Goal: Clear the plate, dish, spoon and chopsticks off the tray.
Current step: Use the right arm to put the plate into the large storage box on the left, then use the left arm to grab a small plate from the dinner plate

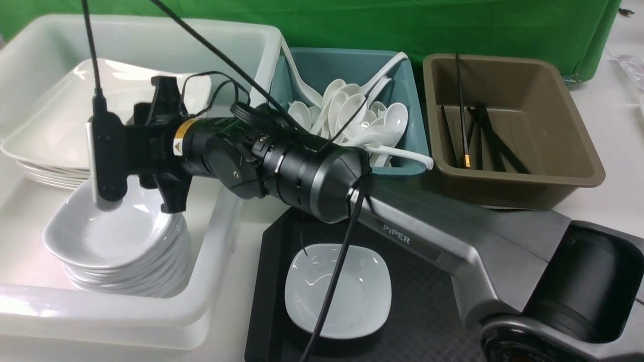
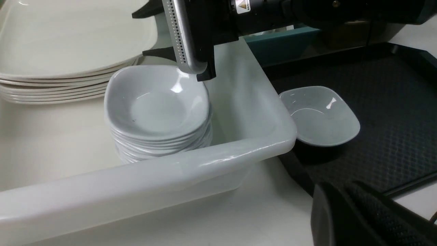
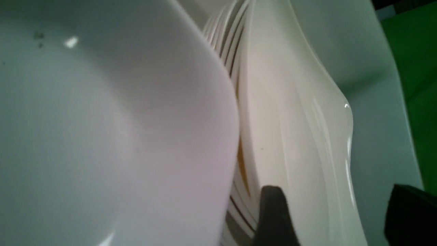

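Observation:
One small white dish [image 1: 337, 291] [image 2: 319, 114] lies on the black tray [image 1: 427, 311] [image 2: 392, 102]; nothing else shows on the tray's visible part. My right arm reaches across into the white tub. There my right gripper [image 3: 341, 218] is open, its fingers wide apart on either side of the rim of the top plate [image 3: 297, 136] [image 1: 60, 125], which lies on a plate stack. One finger [image 1: 108, 166] hangs over the far rim of a dish stack [image 1: 115, 241]. My left gripper [image 2: 341, 212] is shut and empty, high above the table.
The white tub [image 1: 151, 322] holds the plate stack and the dish stack [image 2: 153, 106]. A teal tub [image 1: 322, 65] holds several spoons [image 1: 352, 115]. A brown tub [image 1: 568, 125] holds black chopsticks [image 1: 483, 136]. Green cloth hangs behind.

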Controlling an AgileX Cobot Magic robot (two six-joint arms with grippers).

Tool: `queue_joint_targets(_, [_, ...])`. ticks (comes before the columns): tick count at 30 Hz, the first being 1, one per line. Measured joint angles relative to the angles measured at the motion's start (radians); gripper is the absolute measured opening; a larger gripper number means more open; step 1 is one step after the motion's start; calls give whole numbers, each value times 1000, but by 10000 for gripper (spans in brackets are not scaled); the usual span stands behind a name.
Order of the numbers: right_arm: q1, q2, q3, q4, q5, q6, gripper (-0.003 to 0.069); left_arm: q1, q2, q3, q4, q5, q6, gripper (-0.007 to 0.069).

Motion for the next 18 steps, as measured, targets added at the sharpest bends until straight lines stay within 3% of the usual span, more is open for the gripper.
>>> queue_joint_targets(3, [-2, -23, 0, 0, 32, 43, 487, 0, 0, 0, 0, 0, 6, 17])
queue_joint_targets(12, [-2, -337, -1, -17, 521, 370, 481, 0, 28, 0, 0, -2, 30, 17])
queue_joint_targets(14, [-3, -446, -4, -61, 690, 502, 399, 0, 71, 0, -3, -5, 55, 17])
queue_joint_targets(17, [-6, -531, -4, -116, 834, 599, 259, 0, 130, 0, -25, -18, 82, 17])
queue_joint_targets(18, [-7, -568, -4, -138, 901, 636, 181, 0, 178, 0, -45, -35, 102, 17])
